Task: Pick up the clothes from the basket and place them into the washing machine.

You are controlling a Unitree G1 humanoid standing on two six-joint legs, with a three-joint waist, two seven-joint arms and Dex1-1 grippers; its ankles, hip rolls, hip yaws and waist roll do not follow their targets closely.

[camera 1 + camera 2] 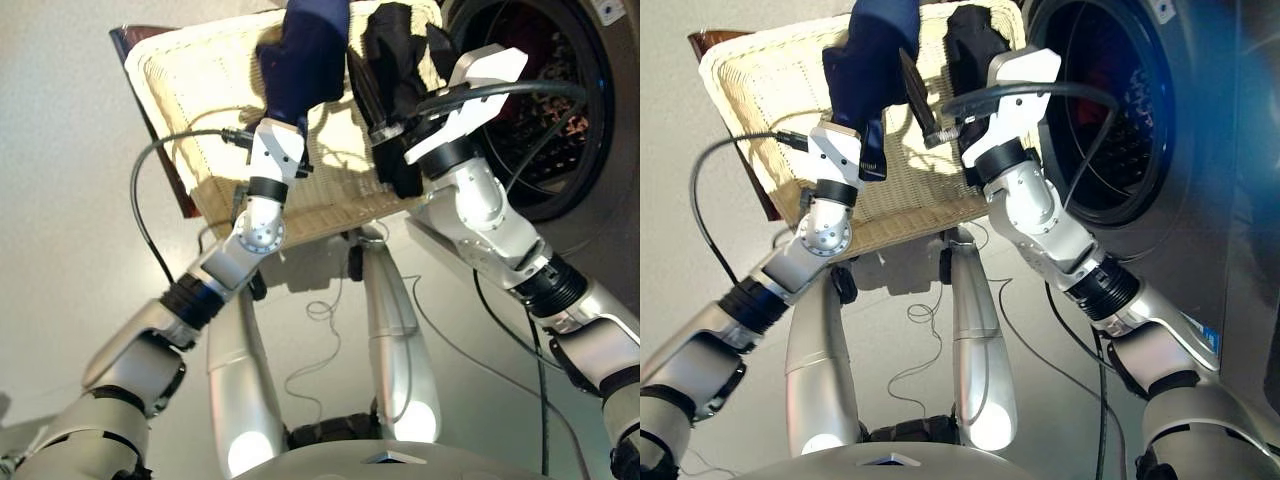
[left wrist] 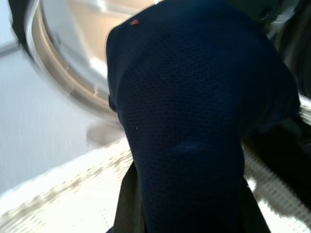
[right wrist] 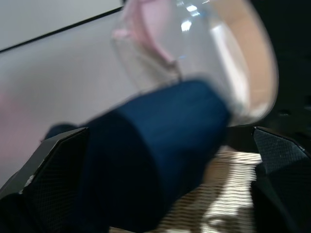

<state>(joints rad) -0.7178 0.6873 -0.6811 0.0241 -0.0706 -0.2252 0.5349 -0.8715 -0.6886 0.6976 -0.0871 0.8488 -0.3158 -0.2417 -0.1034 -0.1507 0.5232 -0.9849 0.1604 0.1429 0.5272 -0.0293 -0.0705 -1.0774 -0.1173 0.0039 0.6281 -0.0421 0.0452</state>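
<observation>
The cream wicker basket [image 1: 190,80] lies ahead, left of the washing machine [image 1: 1160,150], whose round drum [image 1: 1110,110] stands open. My left gripper [image 1: 290,105] is raised over the basket and shut on the navy blue garment [image 1: 305,50], which stands up above it and fills the left wrist view [image 2: 194,121]. The black garment [image 1: 392,55] lies bunched at the basket's right end. My right gripper [image 1: 375,110] is beside it, open, fingers [image 3: 53,160] wide apart, with the navy blue garment seen between them. A red patch [image 1: 1095,75] shows inside the drum.
The basket rests on a dark brown stand [image 1: 125,40]. The round glass door [image 3: 233,58] shows in the wrist views. A black cable [image 1: 150,160] loops off my left arm, and thin cables [image 1: 320,310] trail on the pale floor.
</observation>
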